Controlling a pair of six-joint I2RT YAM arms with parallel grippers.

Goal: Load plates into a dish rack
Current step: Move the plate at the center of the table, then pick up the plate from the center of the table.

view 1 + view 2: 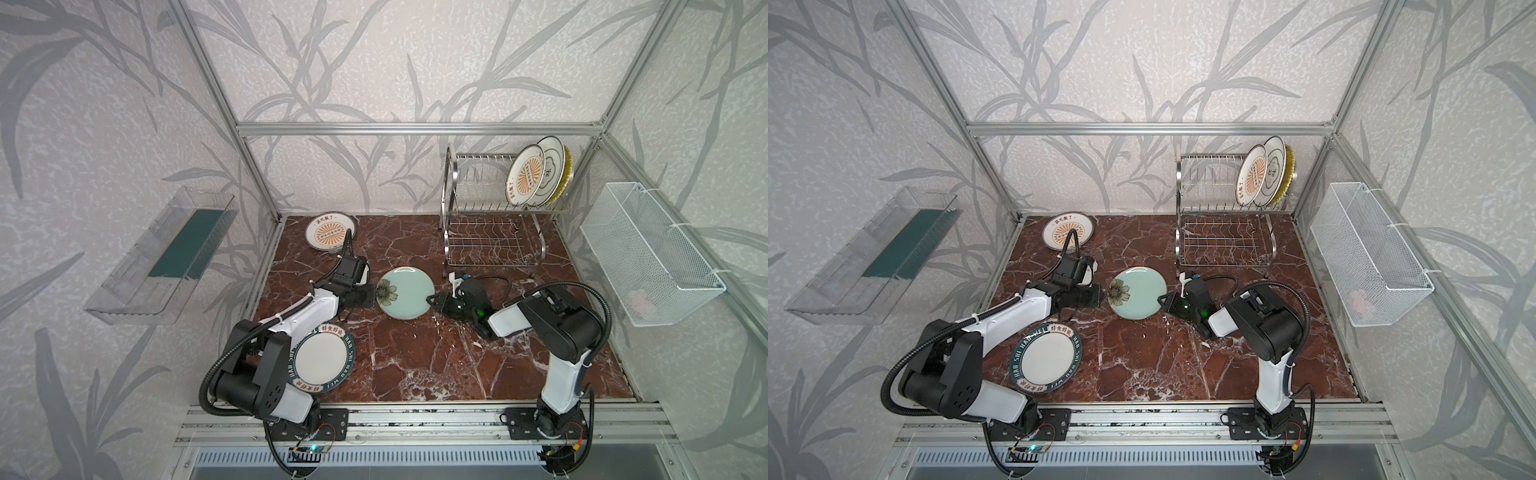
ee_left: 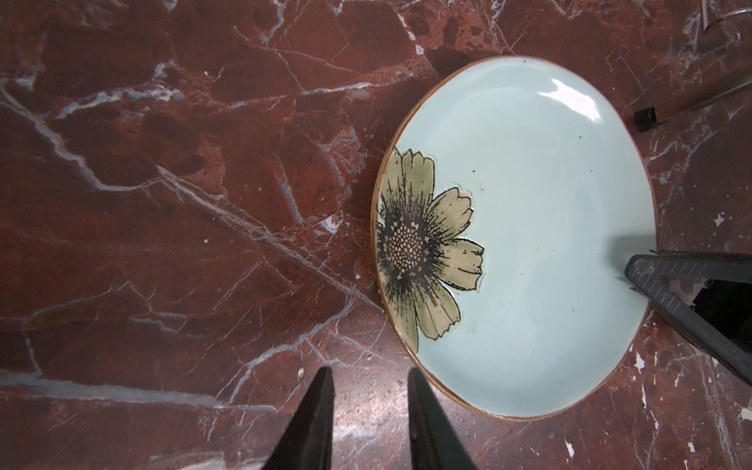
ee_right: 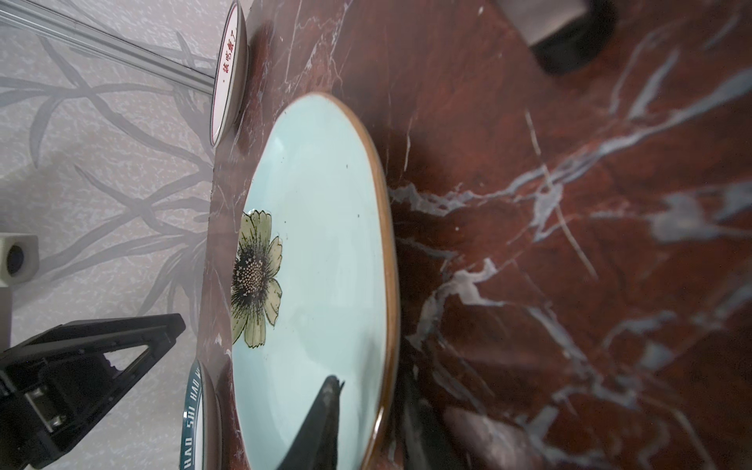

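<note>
In both top views the green plate (image 1: 409, 293) (image 1: 1138, 293) lies on the bench (image 1: 436, 361) just in front of the rack (image 1: 486, 245), off its left corner. The left jaws are at the plate's edge farthest from the rack and the right jaws are at the opposite edge. Three plates (image 1: 536, 172) stand on edge at the right end of the rack's upper tier. A sunburst plate (image 1: 330, 230) and a teal plate (image 1: 322, 359) lie flat, well left of the rack. By my reckoning the job is about half done.

In the left wrist view the left jaws are a little spread with nothing between them. Their tips are just beside the green plate's (image 2: 529, 244) rim, though I cannot tell if they touch. They look placed as a stop, so the plate cannot slide away from the rack.

In the right wrist view the right jaws straddle the green plate's (image 3: 321, 264) rim. One is over the glazed face and the other is outside the rim, not yet pinching it. A rim grip like this would suit standing the plate on edge in a slot.
</note>
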